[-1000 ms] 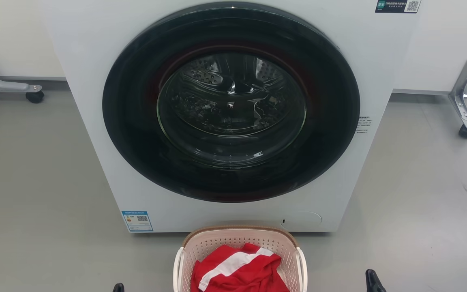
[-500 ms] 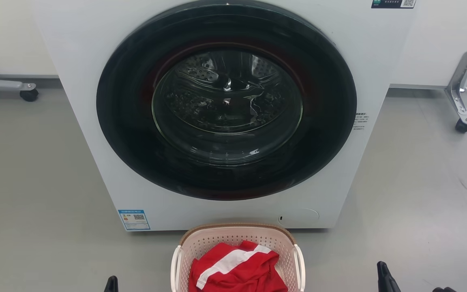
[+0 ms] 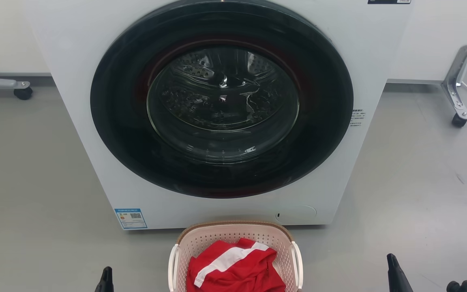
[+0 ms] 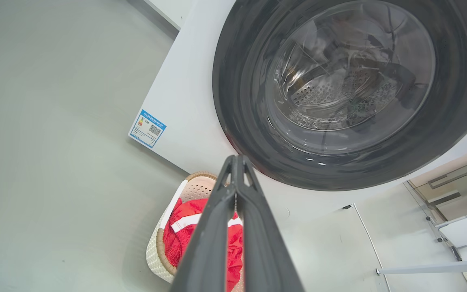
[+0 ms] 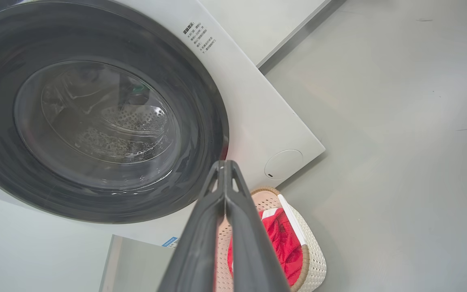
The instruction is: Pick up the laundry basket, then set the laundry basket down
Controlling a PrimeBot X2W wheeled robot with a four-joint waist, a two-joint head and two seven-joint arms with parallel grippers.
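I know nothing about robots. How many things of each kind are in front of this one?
Washing machine: 1
Laundry basket: 1
Red and white garment: 1
Small wheels: 2
Total: 5

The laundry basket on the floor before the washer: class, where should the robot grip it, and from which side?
Probably the white left handle with the left gripper and the right handle with the right gripper, each from outside. The handles sit on opposite sides, so the laundry basket should lift level.
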